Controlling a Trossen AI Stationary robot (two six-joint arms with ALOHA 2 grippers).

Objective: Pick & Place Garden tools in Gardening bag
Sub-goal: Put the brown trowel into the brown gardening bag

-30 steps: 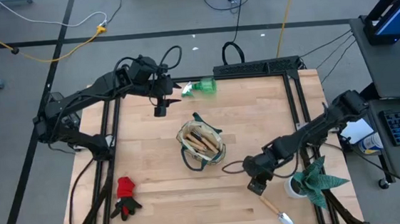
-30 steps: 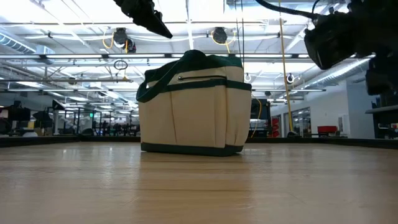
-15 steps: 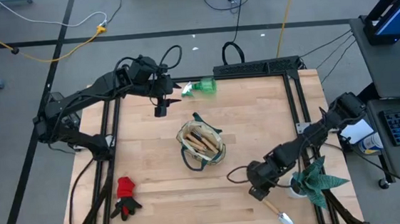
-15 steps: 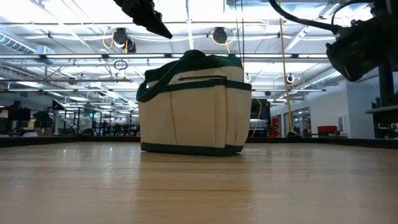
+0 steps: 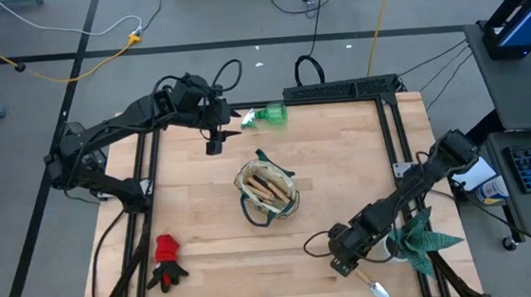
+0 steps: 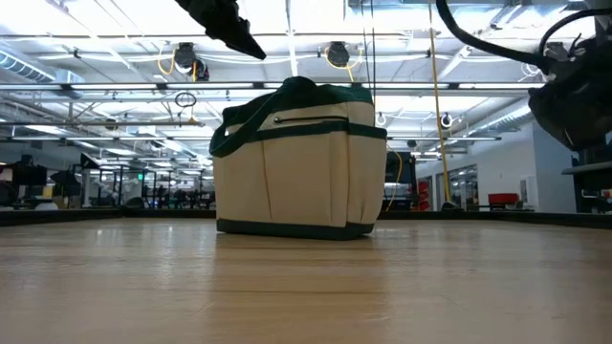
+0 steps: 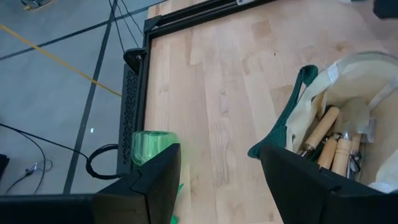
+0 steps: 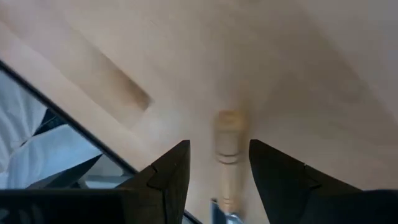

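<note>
A pale wooden table (image 5: 324,163) framed by dark rails stands on a grey floor strung with cables; across it at table height a wide hall with ceiling lights shows behind.

Near the middle of the table sits the gardening bag (image 5: 267,194), cream with green trim, its mouth open upward, with several wooden handles (image 7: 323,127) lying inside it. All round the bag the boards are bare, with broad open room on every side.

A trowel (image 5: 369,284) lies close to the table's near edge toward the right corner, its silver blade pointing at that corner and its wooden handle toward the bag. The right tool (image 5: 342,265) is low over the handle end, its fingers (image 8: 168,177) apart with the handle (image 8: 228,149) lying between them, not clamped on it. Just beside it to the right, a spiky green potted plant (image 5: 423,240) stands at the table's right edge, leaving little room there.

A red glove (image 5: 167,261) lies near the near left corner, well apart from the bag. A green spray bottle (image 5: 265,116) lies on its side at the far edge, near the black rail.

The left tool (image 5: 213,145) hangs above the far left part of the table, between the bottle and the bag, its fingers (image 7: 155,180) spread wide and holding nothing.
</note>
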